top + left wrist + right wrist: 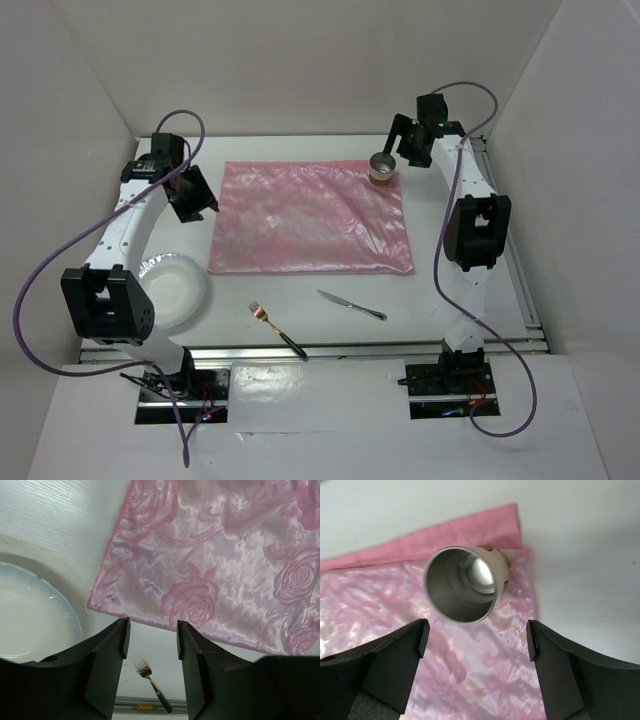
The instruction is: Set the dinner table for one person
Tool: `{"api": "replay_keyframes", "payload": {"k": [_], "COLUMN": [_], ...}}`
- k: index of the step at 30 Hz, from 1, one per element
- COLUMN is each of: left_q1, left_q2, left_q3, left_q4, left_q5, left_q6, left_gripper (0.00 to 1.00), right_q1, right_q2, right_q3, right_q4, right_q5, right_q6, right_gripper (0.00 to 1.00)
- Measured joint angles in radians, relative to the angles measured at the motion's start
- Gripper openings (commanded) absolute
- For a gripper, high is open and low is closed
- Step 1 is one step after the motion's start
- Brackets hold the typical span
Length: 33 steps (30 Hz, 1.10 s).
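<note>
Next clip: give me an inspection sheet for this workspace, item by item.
Surface: white table, with a pink mat lying flat at its middle.
Job's things: metal cup on the mat's far right corner; plate off the mat, near left; fork and knife on the table in front of the mat.
Clutter: nothing seen.
Grippers: left gripper jaws apart, empty, beside the mat's left edge; right gripper jaws wide, empty, with the cup just beyond them.
Cables: a purple cable loops off each arm, away from the tableware.
Surroundings: plain white walls.
</note>
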Motion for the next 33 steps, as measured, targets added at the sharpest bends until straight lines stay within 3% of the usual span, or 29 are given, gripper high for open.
{"api": "replay_keyframes", "payload": {"k": [6,11,15,20,28,33], "left_q1": [0.062,0.074,0.074,0.074,0.124,0.158], "left_q2": [-0.05,-0.045,-0.047,-0.069,-0.159,-0.161], "left_q3": [-0.008,0.122,0.284,0.291,-0.061,-0.053], "left_q4": [-0.014,-0.097,-0.104,-0.098,-0.153,-0.189], "left_q5": [-0.026,-0.034,-0.007,0.011,-0.163,-0.185], "left_q6": [-0.002,-0.001,0.002,0.005,-0.056,-0.063], "left_gripper": [0.59,0.59,0.65,0.65,0.67,0.69], "right_q1": [0.056,0.296,0.519,0.675,0.679,0.697], "right_q2": [-0.317,-0.505,-0.486,-0.379,-0.372,-0.349], "right_q3": [-0.2,-0.409,-0.543,-0.565,-0.566,-0.565], "right_q4": [0.094,0.266,0.355,0.361,0.353,0.394], "right_q5": [-0.055,-0.177,-0.273,-0.32,-0.326,-0.327], "right_q6": [0.005,0.034,0.072,0.098,0.1,0.137], "right_gripper": [0.9,0.9,0.9,0.9,0.9,0.9]}}
